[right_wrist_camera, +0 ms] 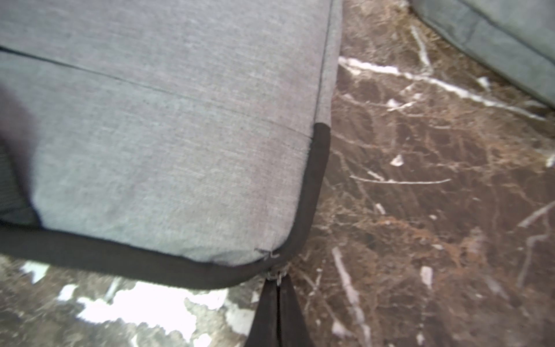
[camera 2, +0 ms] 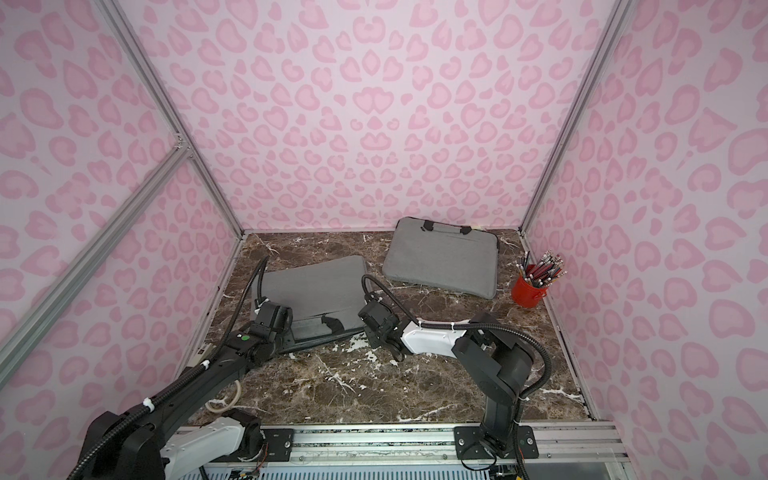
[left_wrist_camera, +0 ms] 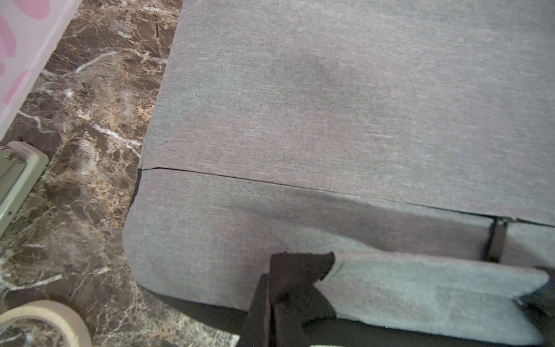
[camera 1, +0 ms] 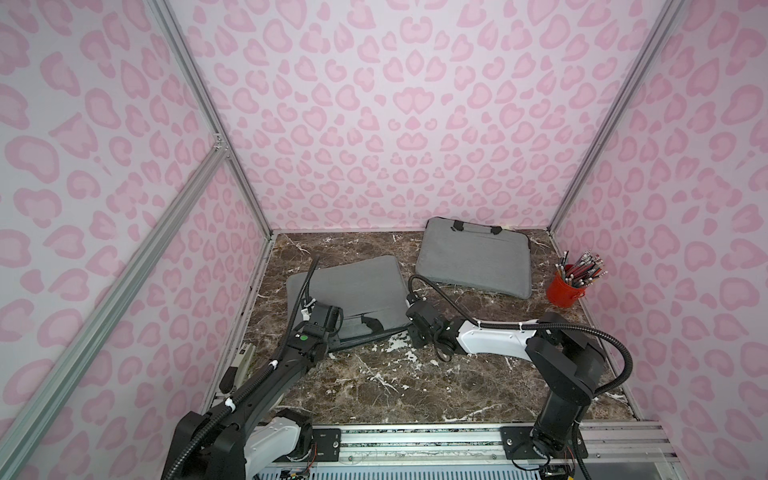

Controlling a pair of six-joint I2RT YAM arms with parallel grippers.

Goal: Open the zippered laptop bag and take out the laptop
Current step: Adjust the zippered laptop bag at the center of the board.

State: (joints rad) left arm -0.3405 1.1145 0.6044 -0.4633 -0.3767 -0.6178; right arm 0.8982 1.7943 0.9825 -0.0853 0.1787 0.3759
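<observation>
On your counter (camera 1: 374, 395) the laptop bag (camera 1: 353, 286) lies at the near left. Your left jaws sit at its handle (left_wrist_camera: 420, 288), state unclear; your right jaws are closed on the zipper pull (right_wrist_camera: 275, 272) at its near right corner.

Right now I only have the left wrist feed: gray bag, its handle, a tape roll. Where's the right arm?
Observer: The right fingers are at the near right corner of the bag, closed on the zipper pull.
Operator: Anything else out there?
Observer: A second gray bag lies flat at the back, apart from yours.
Operator: Clutter further right?
Observer: A red cup full of pencils stands far right, clear of both bags.
</observation>
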